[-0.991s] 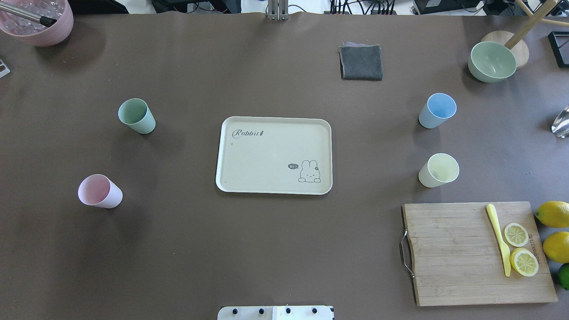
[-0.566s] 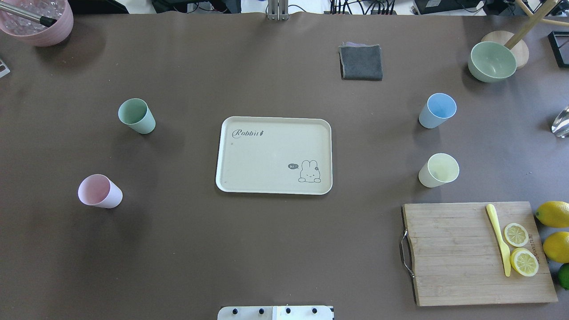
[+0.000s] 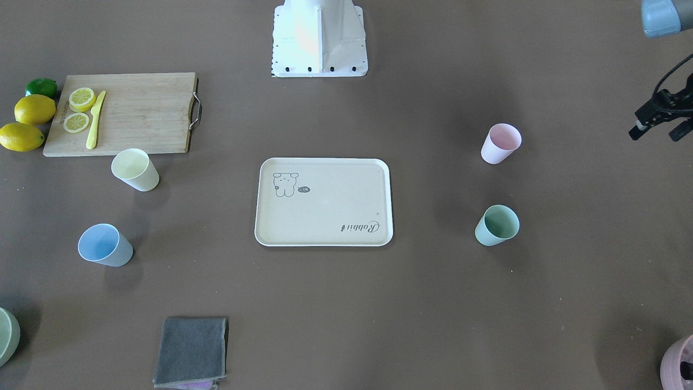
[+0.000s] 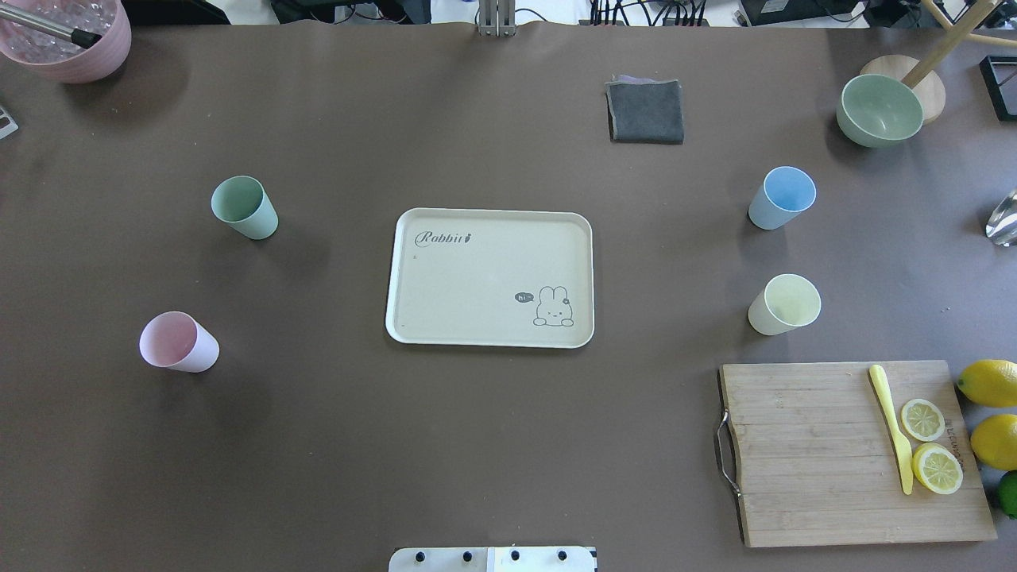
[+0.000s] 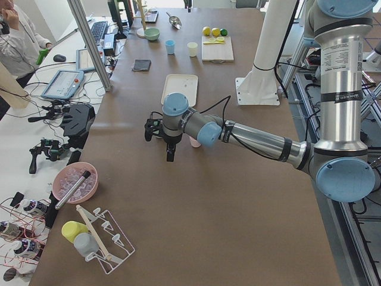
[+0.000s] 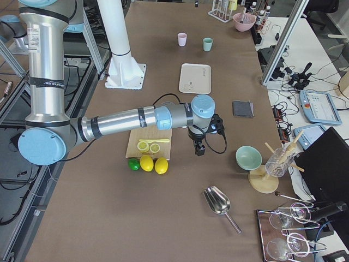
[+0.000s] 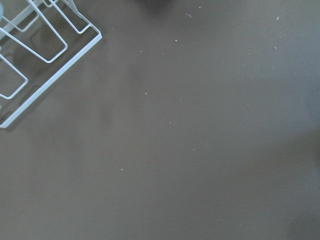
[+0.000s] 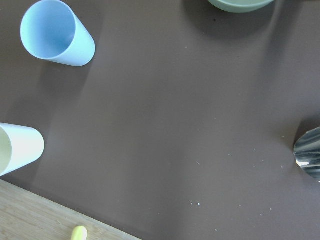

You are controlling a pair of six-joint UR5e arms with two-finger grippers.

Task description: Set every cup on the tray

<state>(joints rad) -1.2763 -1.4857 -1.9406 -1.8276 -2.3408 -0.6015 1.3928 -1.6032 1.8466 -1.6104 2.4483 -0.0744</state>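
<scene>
The cream tray (image 4: 477,278) lies empty at the table's middle. The mint green cup (image 4: 242,206) and pink cup (image 4: 176,342) stand to its left. The blue cup (image 4: 781,197) and yellow cup (image 4: 783,303) stand to its right. All are upright on the table. My left gripper (image 3: 655,134) hovers open and empty, outboard of the pink cup (image 3: 501,143). My right gripper (image 6: 199,147) hangs beyond the cutting board's outer end; it is open. Its wrist view shows the blue cup (image 8: 57,35) and yellow cup (image 8: 17,147).
A wooden cutting board (image 4: 810,453) with a knife and lemon slices sits near right, with lemons (image 4: 989,381) beside it. A sage bowl (image 4: 878,110), grey cloth (image 4: 645,111) and pink pot (image 4: 67,40) stand at the far side. A wire rack (image 7: 45,45) lies at the left end.
</scene>
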